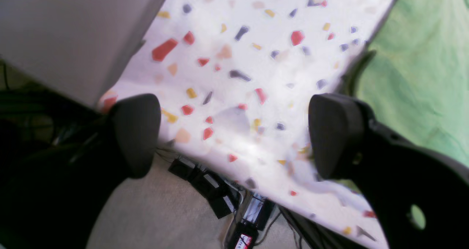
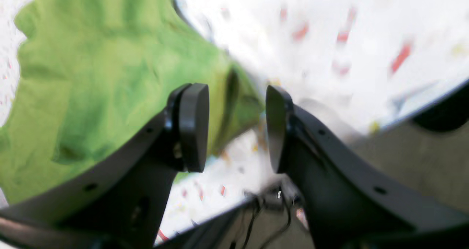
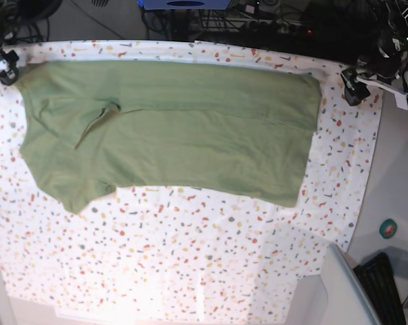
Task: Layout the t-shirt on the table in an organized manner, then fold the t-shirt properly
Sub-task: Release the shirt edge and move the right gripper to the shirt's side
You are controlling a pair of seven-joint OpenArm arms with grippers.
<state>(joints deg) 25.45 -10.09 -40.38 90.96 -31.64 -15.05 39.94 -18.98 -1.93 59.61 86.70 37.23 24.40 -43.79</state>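
Right fingers (image 2: 236, 128): seen in the right wrist view standing partly apart with the shirt's corner showing between the pads; blurred frame. In the base view this gripper (image 3: 4, 64) sits at the far left corner of the worktop, just beside the shirt's corner.
Shirt (image 3: 170, 142): olive green, spread flat on the far half of the worktop, long axis running left to right across the base view. One lengthwise fold appears to be laid in already, a judgement from the seam line along the middle. A sleeve juts toward the near side at the left end.
Worktop (image 3: 190, 264): white speckled cloth; near half bare.
Left fingers (image 1: 234, 135): wide apart, holding nothing; only speckled cloth and the worktop's edge lie between the pads. In the base view this gripper (image 3: 356, 84) is at the far right corner, near the shirt's right end but apart from it.
Key relation: each arm stands by one end of the shirt's long axis, at the far edge. From the left fingers the shirt lies to the right in the wrist view; from the right fingers it lies to the left.
Judged next step: a crosswise fold, end toward end; the right arm is clearly nearer.
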